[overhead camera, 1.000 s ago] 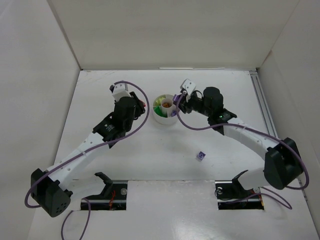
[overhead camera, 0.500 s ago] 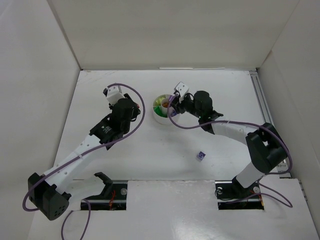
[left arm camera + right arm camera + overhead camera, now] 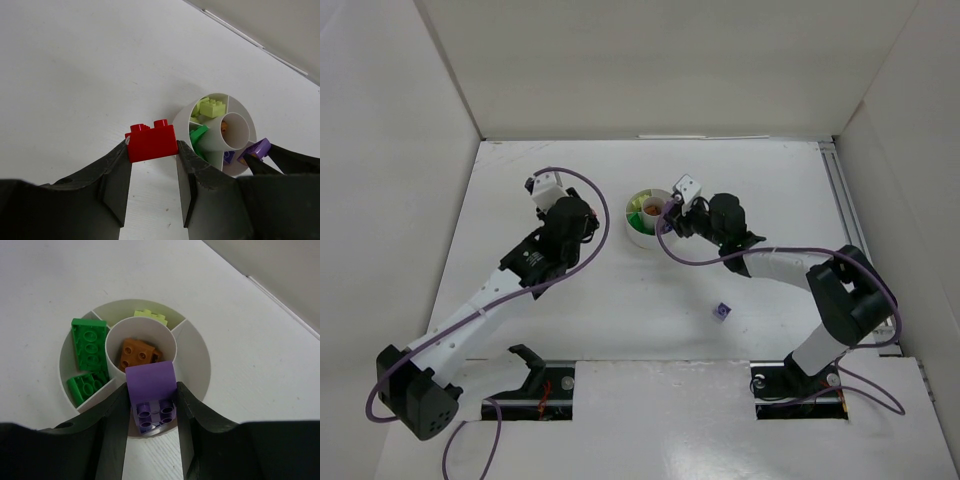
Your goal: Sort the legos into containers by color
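Right claw (image 3: 151,391), gripping purple lego (image 3: 150,407), reached dish rim (image 3: 209,371); left claw (image 3: 152,146) grips red lego (image 3: 151,143).

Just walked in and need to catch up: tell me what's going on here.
Two arms are sorting lego bricks by colour into a divided white dish. The right gripper holds a purple brick over the dish's rim; the left gripper holds a red brick beside the dish. Green bricks, lime bricks and an orange brick lie in separate compartments. A second purple brick lies loose on the table.
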Motion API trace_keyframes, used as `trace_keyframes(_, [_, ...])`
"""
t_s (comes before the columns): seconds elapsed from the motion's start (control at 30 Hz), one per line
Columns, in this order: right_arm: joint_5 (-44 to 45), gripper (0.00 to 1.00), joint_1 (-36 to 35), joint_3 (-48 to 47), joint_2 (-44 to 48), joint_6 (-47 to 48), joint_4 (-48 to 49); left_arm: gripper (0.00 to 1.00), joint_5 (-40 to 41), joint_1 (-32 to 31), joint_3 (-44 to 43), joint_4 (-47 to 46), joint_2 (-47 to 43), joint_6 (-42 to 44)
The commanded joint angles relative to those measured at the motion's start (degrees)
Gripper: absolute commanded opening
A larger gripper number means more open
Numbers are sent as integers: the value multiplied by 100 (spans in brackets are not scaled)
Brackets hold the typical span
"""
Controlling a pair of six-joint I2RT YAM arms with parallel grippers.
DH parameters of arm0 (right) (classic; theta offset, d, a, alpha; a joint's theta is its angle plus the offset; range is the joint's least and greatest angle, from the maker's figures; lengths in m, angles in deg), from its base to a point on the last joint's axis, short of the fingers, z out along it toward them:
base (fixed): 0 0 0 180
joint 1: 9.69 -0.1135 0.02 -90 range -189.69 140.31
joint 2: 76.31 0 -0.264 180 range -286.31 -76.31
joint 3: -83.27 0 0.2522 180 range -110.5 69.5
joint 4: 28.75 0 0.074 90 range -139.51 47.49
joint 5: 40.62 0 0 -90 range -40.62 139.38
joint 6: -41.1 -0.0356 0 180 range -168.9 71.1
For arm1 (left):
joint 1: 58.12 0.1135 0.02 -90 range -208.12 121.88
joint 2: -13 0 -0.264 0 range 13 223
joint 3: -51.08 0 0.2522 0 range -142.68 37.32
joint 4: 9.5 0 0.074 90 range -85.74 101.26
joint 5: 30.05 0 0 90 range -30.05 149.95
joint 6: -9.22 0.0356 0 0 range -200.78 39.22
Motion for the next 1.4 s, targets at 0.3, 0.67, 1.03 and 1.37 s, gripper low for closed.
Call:
trace_keyframes(0.3, [0, 60, -109, 26, 107, -83, 588, 0, 77, 25, -16, -40, 68, -51])
trace_keyframes(0.67, [-123, 73, -109, 211, 1081, 171, -403, 0, 77, 25, -16, -40, 16, 1])
trace_keyframes(1.03, [246, 91, 58, 879, 3429, 58, -4480, 0, -300, 25, 98, -259, -38, 177])
trace_keyframes(1.37, [-176, 91, -407, 1284, 3598, -680, -6127, 0, -987, 25, 212, -655, -38, 749])
